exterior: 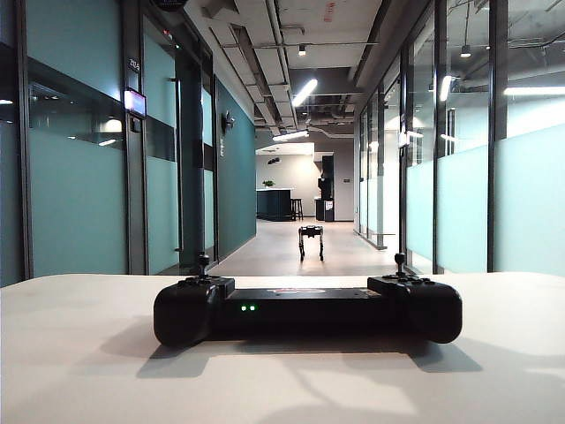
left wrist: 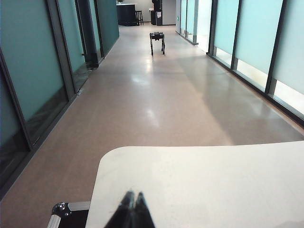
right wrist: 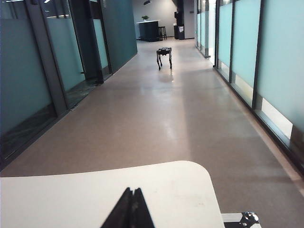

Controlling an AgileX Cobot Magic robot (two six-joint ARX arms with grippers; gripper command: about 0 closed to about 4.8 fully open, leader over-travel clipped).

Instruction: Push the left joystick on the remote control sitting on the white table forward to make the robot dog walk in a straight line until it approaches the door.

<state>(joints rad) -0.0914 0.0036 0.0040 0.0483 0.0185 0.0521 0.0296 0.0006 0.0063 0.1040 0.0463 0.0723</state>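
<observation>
The remote point(exterior: 307, 309) sits on the white table point(exterior: 79, 353), both joysticks upright, untouched. The dog point(exterior: 311, 240) stands far down the corridor, well beyond both sets of fingers. The left gripper point(left wrist: 131, 195) and right gripper point(right wrist: 132, 191) hover level over the table's near corners, fingertips pressed together, holding nothing.

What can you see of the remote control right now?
The remote control is a wide black gamepad-style unit, matte plastic by the look, lying flat on the white table. Two bulky end grips each carry an upright joystick; two green lights glow on its near face. Nothing touches it; neither gripper is near it.
</observation>
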